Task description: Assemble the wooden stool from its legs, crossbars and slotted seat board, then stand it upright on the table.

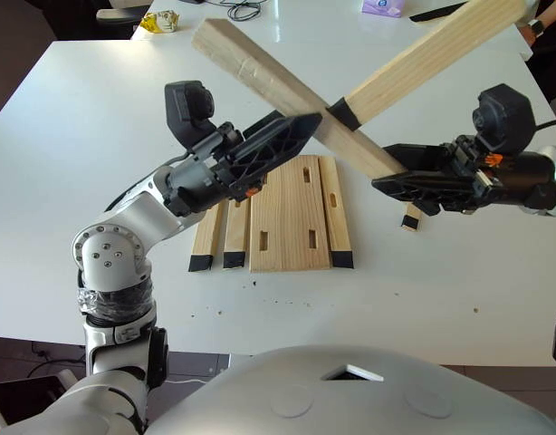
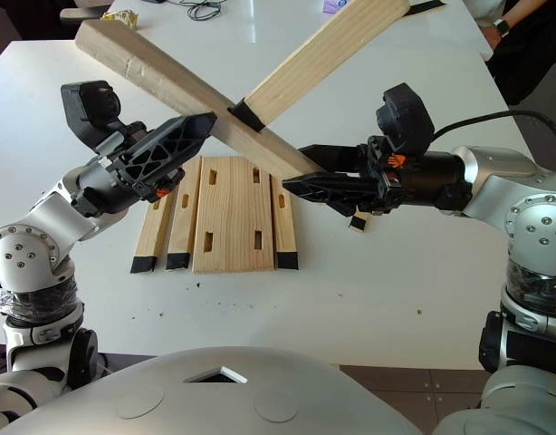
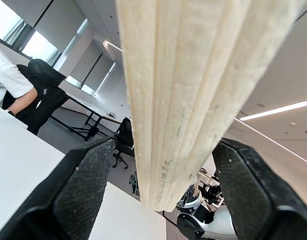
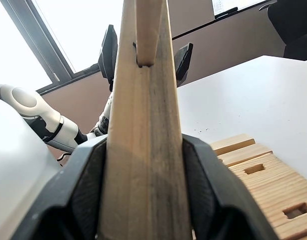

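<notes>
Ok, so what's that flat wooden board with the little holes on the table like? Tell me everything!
The flat pale wooden board looks made of long planks joined side by side, with small rectangular slots cut in it. It lies flat on the white table, beneath the two crossed wooden legs held in the air above it. Narrow black-tipped wooden strips lie close beside it on both sides. Nothing grips it.
</notes>
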